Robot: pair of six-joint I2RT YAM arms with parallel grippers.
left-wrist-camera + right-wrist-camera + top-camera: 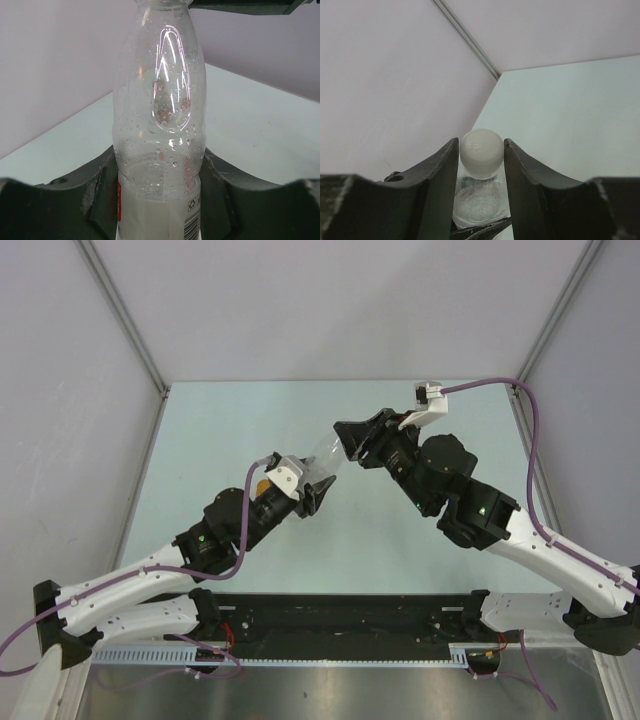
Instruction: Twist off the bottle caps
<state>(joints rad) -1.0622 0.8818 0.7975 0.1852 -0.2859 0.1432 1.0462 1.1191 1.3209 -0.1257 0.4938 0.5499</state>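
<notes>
A clear bottle (pixel 160 115) with a white-and-red label is held off the table between both grippers; in the top view the bottle (pixel 330 458) lies tilted between them. My left gripper (pixel 160 200) is shut on the bottle's lower body, one dark finger (pixel 97 200) on each side. My right gripper (pixel 481 154) is shut on the white cap (pixel 481 151) at the bottle's neck (pixel 477 202). In the top view the left gripper (pixel 316 490) is below-left and the right gripper (pixel 350 440) above-right. The other bottles and caps are out of view.
A small orange thing (pixel 262 485) shows beside the left wrist, mostly hidden by the arm. The pale green table (pixel 230 430) is walled by grey panels left, right and back. A black rail (pixel 340 615) runs along the near edge.
</notes>
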